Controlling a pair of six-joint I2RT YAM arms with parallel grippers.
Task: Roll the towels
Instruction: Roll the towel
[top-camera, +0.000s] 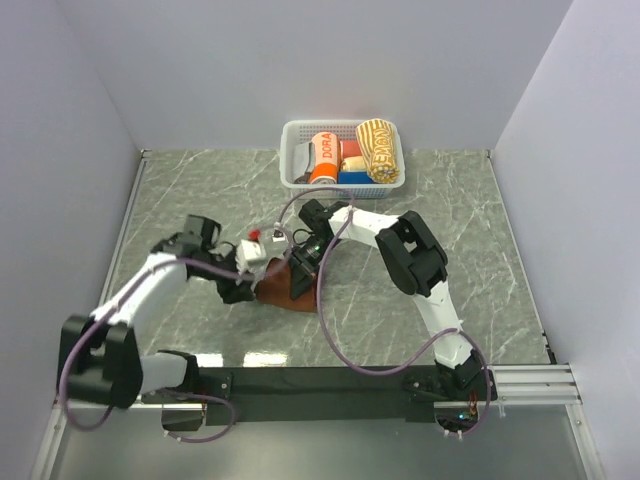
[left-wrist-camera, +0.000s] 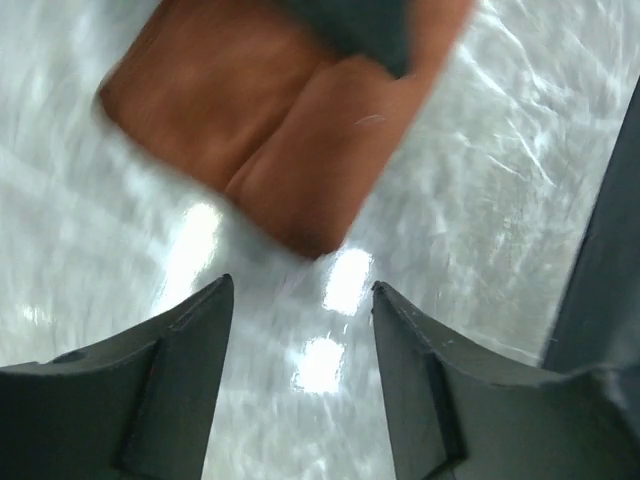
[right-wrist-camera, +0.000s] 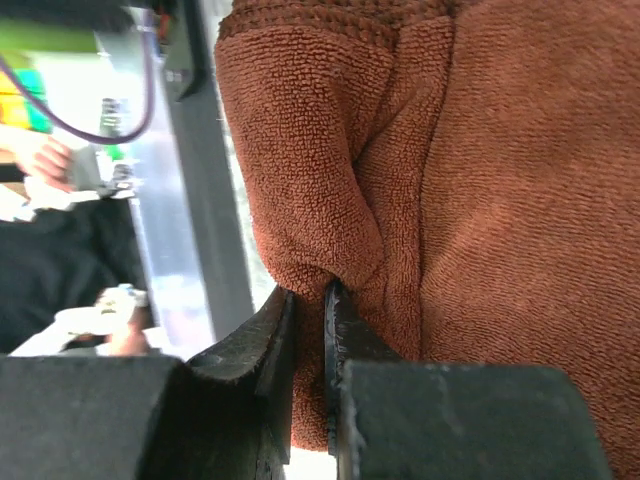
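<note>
Top view: rust-brown towel (top-camera: 284, 293) partly hidden under right gripper (top-camera: 298, 268). Left wrist: towel blurred, cut off at 12 o'clock. Right wrist: it runs off at 12 and 3 o'clock.

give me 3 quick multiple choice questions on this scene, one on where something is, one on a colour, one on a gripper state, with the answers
1. Where is the cream-yellow striped towel?
A. spread flat by the left arm's base
B. in the white basket
C. draped over the right arm

2. What colour is the towel lying between the two arms?
A. blue
B. white
C. rust-brown

3. How does the left gripper stand?
A. open, nothing between its fingers
B. shut on the striped towel
C. shut on a red roll

Answers:
1 B, the top view shows it inside the basket at the far side.
2 C, both wrist views show rust-brown cloth.
3 A, the left wrist view shows its fingers apart with only bare table between them.
</note>
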